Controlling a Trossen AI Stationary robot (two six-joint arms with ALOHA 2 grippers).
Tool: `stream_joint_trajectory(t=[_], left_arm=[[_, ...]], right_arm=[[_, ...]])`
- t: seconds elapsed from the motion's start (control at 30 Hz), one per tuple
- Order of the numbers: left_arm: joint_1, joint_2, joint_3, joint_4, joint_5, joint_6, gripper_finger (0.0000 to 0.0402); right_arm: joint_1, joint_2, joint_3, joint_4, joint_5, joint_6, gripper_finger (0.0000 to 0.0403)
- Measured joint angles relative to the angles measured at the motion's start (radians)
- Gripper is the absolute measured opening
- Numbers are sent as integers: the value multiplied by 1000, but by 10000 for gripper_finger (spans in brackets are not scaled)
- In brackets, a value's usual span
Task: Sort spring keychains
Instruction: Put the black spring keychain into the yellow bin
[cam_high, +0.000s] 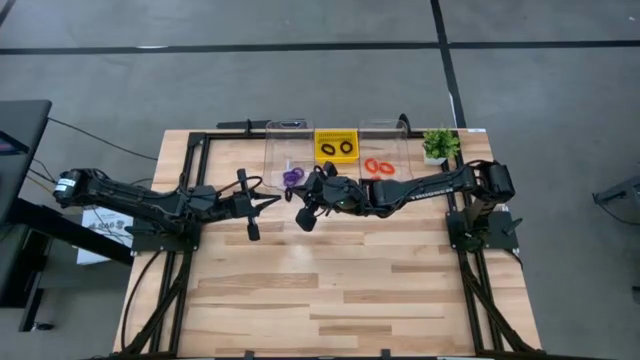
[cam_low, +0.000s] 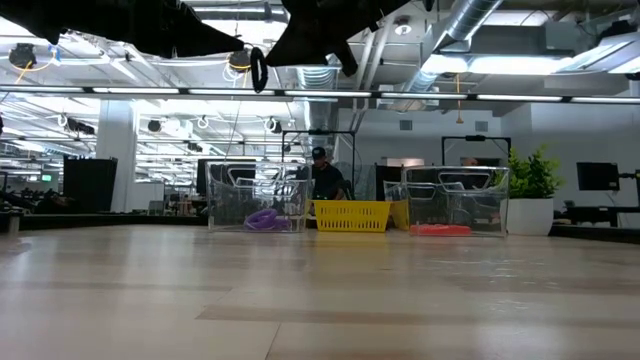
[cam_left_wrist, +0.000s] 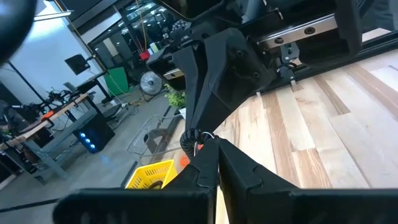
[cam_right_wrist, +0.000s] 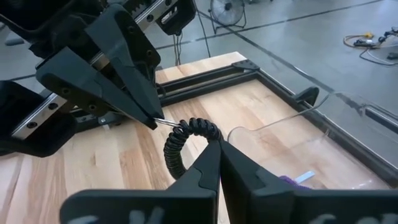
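Pale wooden planks made up the bench (cam_high: 330, 290), edged by a black frame, with a wide workshop behind it where a person (cam_low: 322, 175) sat beyond the bins. Along the far edge stood a clear bin (cam_high: 287, 135) holding purple keychains (cam_high: 292, 177), a yellow basket (cam_high: 336, 133) with two black keychains (cam_high: 337, 149), another clear bin (cam_high: 384, 130) with orange-red keychains (cam_high: 377, 166), and a small potted plant (cam_high: 438, 145) at the end.

Both arms met in mid-air above the bench, in front of the first clear bin. A black coiled keychain (cam_right_wrist: 186, 142) hung between them. The right gripper (cam_right_wrist: 217, 144) had its jaws together, clamped on one end of the coil. The left gripper (cam_right_wrist: 154, 121) pointed at it from the opposite side, jaws together, pinching the thin metal ring at the coil's other end. In the low view the keychain showed as a dark loop hanging high over the bench.
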Motion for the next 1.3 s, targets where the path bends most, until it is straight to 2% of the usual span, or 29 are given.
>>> stream_joint_trajectory(t=[0.17,0.5,0.77,0.97,1.3], left_arm=[[0,0,0,0,0,0,8],[0,0,0,0,1,0,8],[0,2,0,1,27,0,8],[0,2,0,1,28,0,8],[0,2,0,1,31,0,8]], right_arm=[[0,0,0,0,-23,-1,13],[-1,0,1,-11,-20,-54,101],[-22,0,1,-5,-18,-56,143],[-29,0,1,25,-74,-91,149],[-30,0,1,46,-120,-133,127]])
